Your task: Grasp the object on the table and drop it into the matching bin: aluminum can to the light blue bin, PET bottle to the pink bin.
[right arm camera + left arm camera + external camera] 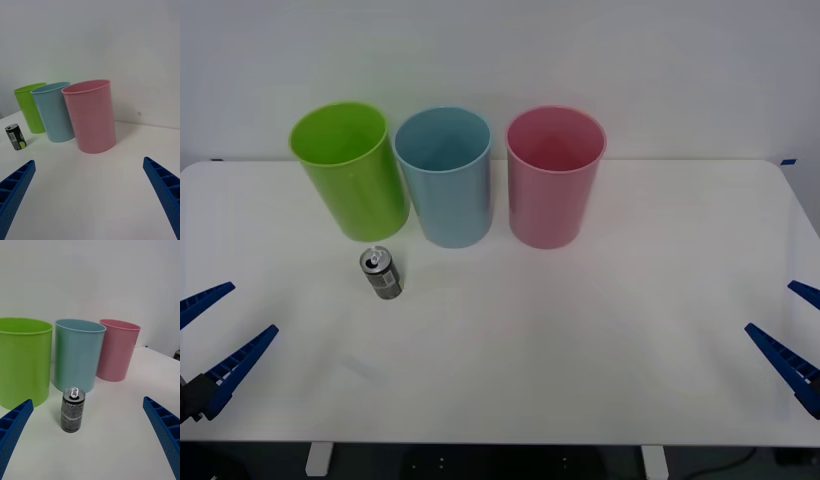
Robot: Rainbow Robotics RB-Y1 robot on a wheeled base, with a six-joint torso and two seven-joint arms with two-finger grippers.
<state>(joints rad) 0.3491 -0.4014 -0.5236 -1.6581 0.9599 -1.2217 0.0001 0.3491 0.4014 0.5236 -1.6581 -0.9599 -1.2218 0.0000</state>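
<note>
A small dark aluminum can (381, 274) (73, 410) (15, 137) with a silver lid stands upright on the white table (580, 340), just in front of the gap between the lime green and light blue bins. The light blue bin (444, 176) (78, 353) (53, 111) is the middle of the row at the back; the pink bin (554, 176) (117, 348) (92, 114) is to its right. My left gripper (210, 345) (90, 438) hangs open at the near left edge, well short of the can. My right gripper (795, 340) (90, 195) is open at the near right edge.
A lime green bin (350, 170) (23, 360) (30, 107) stands leftmost in the row, close behind the can. A white wall rises behind the table. Open tabletop stretches across the middle and right.
</note>
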